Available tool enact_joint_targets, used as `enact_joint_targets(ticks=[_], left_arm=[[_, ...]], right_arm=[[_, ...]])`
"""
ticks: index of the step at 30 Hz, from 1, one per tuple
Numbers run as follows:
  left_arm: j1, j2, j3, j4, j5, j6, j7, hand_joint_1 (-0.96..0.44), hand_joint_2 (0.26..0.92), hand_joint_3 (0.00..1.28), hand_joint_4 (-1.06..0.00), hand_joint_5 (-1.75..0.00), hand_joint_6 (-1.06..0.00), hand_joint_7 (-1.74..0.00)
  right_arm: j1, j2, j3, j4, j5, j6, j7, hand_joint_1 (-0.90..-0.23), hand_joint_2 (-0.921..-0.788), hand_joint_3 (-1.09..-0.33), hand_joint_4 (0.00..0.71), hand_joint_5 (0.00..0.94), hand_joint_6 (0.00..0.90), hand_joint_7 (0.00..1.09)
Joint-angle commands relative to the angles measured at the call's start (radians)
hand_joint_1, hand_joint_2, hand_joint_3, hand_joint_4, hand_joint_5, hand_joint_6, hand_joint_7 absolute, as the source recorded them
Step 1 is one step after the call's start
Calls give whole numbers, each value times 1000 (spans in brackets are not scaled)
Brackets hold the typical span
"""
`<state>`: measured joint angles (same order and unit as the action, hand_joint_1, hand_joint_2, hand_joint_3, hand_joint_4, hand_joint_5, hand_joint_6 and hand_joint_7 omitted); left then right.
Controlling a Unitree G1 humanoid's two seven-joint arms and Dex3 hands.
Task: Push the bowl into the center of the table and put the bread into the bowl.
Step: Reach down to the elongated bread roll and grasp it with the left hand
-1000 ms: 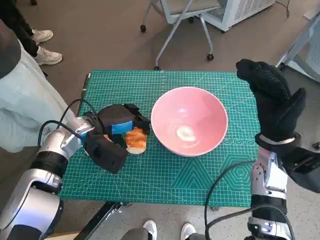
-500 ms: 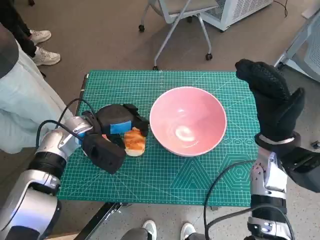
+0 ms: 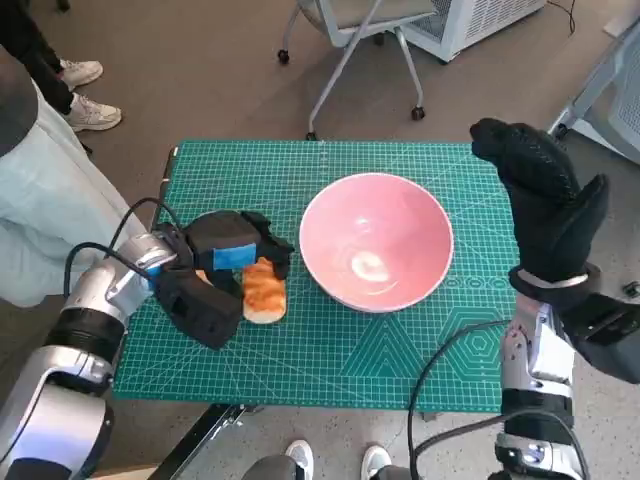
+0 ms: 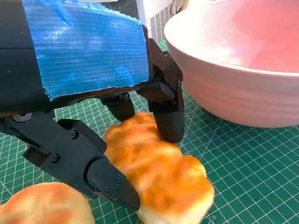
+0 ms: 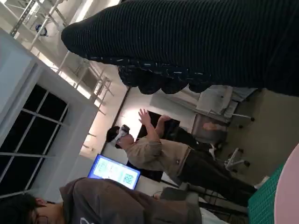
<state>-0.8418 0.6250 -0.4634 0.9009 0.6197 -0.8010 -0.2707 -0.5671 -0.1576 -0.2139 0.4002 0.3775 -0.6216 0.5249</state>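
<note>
The pink bowl [image 3: 376, 255] sat near the middle of the green cutting mat [image 3: 340, 350], and the bread [image 3: 264, 290] lay just left of it, apart from its rim. The left hand [image 3: 222, 262] had its black fingers [image 4: 169, 122] closed at the bread, with a second piece of bread [image 4: 42, 205] close beside it in the left wrist view. The right hand [image 3: 540, 190] stood raised at the mat's right edge, holding nothing, its fingers extended.

A green cutting mat [image 3: 330, 350] covers the surface; a wheeled chair [image 3: 355, 30] stands beyond it, and a person's white sneakers [image 3: 85, 95] nearby.
</note>
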Motion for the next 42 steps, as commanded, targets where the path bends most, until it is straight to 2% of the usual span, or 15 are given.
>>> enact_joint_targets(ticks=[1,12,20,33,36,37,38,39,40,41,42], left_arm=[[19,39,36,-51,-44,-11,-35,2,920,35,-739,-1035,-658,-1205],[54,91,122,-211,-137,16,-119,2,920,26,-753,-1021,-665,-1198],[86,118,180,-323,-188,45,-151,2,919,15,-757,-1009,-688,-1180],[122,124,229,-376,-216,31,-150,2,915,7,-762,-981,-723,-1164],[144,125,232,-398,-240,63,-188,2,918,14,-731,-1004,-726,-1167],[152,125,233,-409,-251,81,-206,-71,918,27,-689,-905,-714,-1181],[164,128,231,-432,-262,118,-238,-177,919,50,-669,-681,-693,-1205],[173,130,230,-450,-270,145,-261,-92,838,41,-598,-455,-603,-915],[184,136,226,-473,-270,179,-289,-34,789,31,-560,-295,-591,-641],[191,140,225,-489,-270,204,-309,-11,748,22,-490,-188,-549,-431],[196,145,222,-507,-267,232,-335,-3,734,18,-464,-151,-534,-356]], right_arm=[[11,-7,3,17,-2,7,7,-690,-921,-741,183,0,158,332],[1,-6,1,36,2,-1,14,-684,-921,-739,182,0,159,325],[0,-1,3,38,2,-5,17,-684,-921,-741,181,0,159,322],[-4,1,0,48,3,-10,15,-684,-921,-742,180,0,161,318],[-4,3,1,49,2,-11,12,-684,-921,-742,180,0,161,317],[-5,3,1,49,1,-10,11,-684,-921,-742,180,0,161,317],[-4,3,2,48,0,-11,10,-684,-921,-742,180,0,162,317],[-4,3,2,47,-1,-11,10,-684,-921,-742,179,0,162,317],[-4,3,2,47,-2,-13,9,-684,-921,-742,179,0,162,316],[-4,3,2,48,-4,-14,8,-684,-921,-743,178,0,162,316],[-5,3,3,48,-5,-14,6,-684,-921,-743,177,0,162,316]])
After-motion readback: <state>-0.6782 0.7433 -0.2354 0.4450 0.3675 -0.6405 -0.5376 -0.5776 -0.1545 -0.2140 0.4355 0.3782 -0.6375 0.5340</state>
